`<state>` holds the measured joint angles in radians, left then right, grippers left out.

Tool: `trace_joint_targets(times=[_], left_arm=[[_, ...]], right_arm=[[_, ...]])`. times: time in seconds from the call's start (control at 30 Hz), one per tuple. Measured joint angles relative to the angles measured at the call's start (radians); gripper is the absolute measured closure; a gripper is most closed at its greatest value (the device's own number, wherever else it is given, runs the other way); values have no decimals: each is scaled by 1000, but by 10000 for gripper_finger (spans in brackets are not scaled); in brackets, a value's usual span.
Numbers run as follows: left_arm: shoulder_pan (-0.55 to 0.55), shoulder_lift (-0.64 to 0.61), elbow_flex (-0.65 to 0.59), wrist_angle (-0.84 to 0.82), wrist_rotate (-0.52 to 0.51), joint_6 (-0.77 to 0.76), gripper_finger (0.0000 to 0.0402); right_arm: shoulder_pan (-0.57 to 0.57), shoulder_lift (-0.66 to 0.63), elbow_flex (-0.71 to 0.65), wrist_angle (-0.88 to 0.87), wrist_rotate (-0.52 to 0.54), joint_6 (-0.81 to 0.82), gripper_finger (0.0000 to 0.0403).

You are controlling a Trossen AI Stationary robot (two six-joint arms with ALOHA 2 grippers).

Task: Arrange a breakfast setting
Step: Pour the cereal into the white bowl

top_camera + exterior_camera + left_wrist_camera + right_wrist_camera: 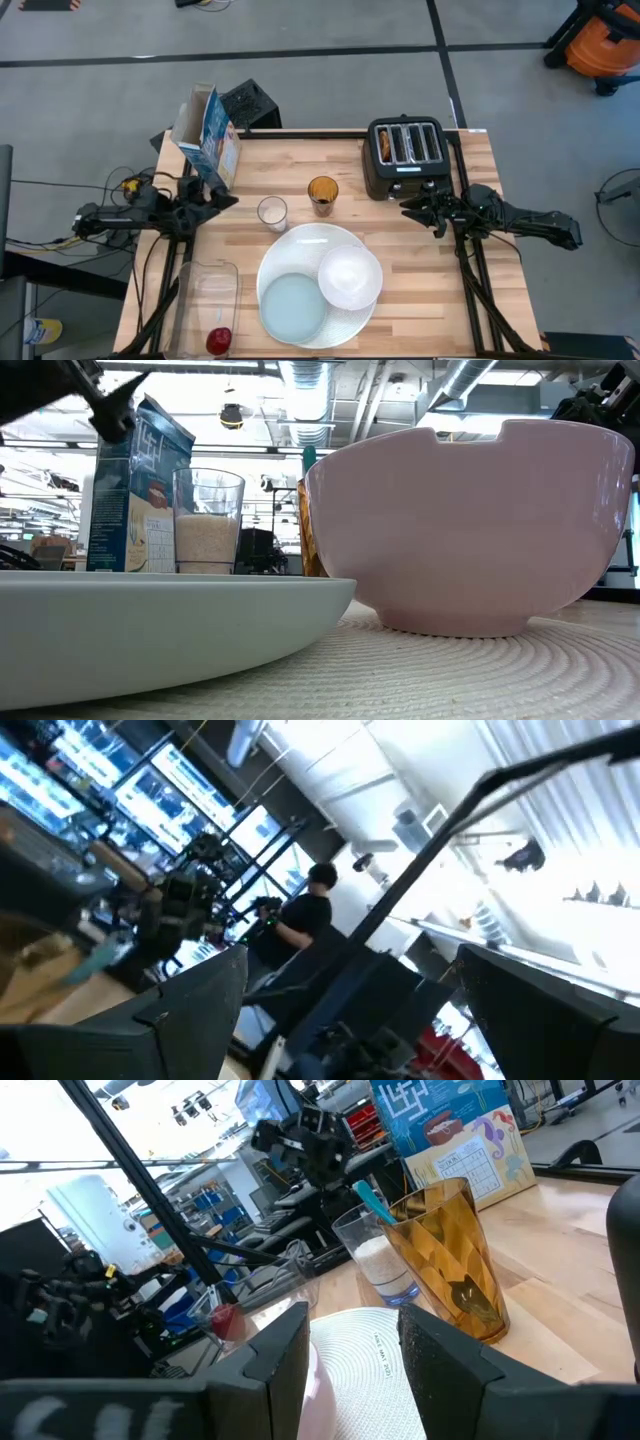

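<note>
The blue cereal box (208, 138) stands at the table's far left, top flaps open; it also shows in the low view (140, 490). My left gripper (224, 196) is open just beside the box's near side, tipped upward; whether it touches the box, I cannot tell. My right gripper (408, 206) is open and empty in front of the black toaster (405, 155), level above the table. The white bowl (350, 276) and the pale-blue plate (293, 306) rest on the large white plate (310, 240). The bagel (384, 146) sticks out of a toaster slot. The red apple (218, 342) lies in the clear tub (205, 290). The blue-handled spoon (370, 1204) stands in the amber glass (272, 212). No cereal flakes show.
An amber glass (322, 194) stands beside the clear glass, between the two grippers and behind the large plate. Bare wood lies right of the plate up to the table's right edge. A person (305, 915) shows far off in the room.
</note>
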<state>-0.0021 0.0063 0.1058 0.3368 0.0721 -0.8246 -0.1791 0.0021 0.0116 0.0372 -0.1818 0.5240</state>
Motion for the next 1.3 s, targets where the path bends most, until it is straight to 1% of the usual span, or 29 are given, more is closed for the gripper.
trace_joint_targets(times=[0.07, 0.2, 0.33, 0.43, 0.5, 0.67, 0.83, 0.97, 1.1, 1.3], left_arm=[[0, 0, 57, -80, 3, 61, 55], [0, 13, 201, -345, -19, 178, 55], [0, 48, 348, -645, -94, 252, 55], [0, 83, 434, -795, -157, 263, 55], [0, 107, 472, -847, -185, 237, 55], [0, 150, 507, -930, -192, 207, 55], [0, 193, 507, -1041, -263, 31, 55], [0, 230, 507, -1107, -289, -31, 55], [0, 260, 507, -1130, -308, -102, 55], [0, 274, 507, -1258, -366, -265, 55]], right_arm=[[0, 0, 0, 0, 0, 0, 225], [0, 0, 0, 0, 0, 0, 225], [0, 0, 0, 0, 0, 0, 225], [0, 0, 0, 0, 0, 0, 225], [0, 0, 0, 0, 0, 0, 225], [0, 0, 0, 0, 0, 0, 225], [0, 0, 0, 0, 0, 0, 225], [0, 0, 0, 0, 0, 0, 225], [0, 0, 0, 0, 0, 0, 225], [0, 0, 0, 0, 0, 0, 225]])
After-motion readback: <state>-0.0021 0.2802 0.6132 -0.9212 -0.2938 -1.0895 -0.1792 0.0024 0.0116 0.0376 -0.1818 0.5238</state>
